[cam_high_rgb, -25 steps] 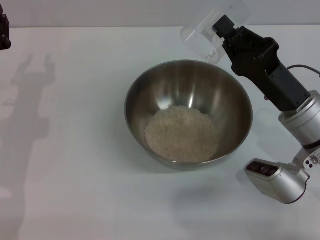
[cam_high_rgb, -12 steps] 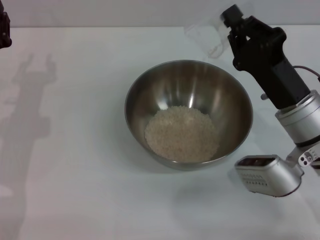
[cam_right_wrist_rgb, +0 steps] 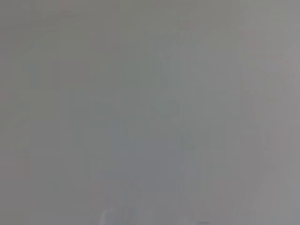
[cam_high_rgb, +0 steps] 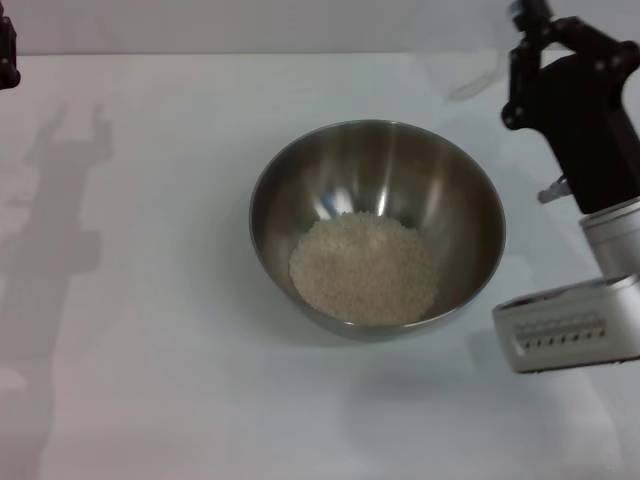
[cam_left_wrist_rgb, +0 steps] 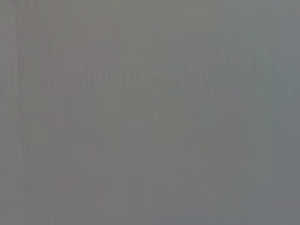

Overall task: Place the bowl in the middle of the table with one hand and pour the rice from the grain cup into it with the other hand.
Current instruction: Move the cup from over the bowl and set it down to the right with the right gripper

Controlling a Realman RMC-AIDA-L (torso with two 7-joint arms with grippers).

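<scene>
The white counter [cam_high_rgb: 150, 350] carries one thing. The steel bowl [cam_high_rgb: 440, 190] stands near its middle, holding rice [cam_high_rgb: 363, 268].

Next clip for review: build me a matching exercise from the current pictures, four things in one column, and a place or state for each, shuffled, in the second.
Things:
1. large round stainless-steel bowl
2. pile of off-white rice
3. right gripper
4. left gripper

Places or states:
A. at the far left edge of the head view
B. standing mid-table on the plain white table
C. raised beyond the bowl's far right side
D. heaped inside the bowl

Pairs: 1-B, 2-D, 3-C, 4-A
</scene>
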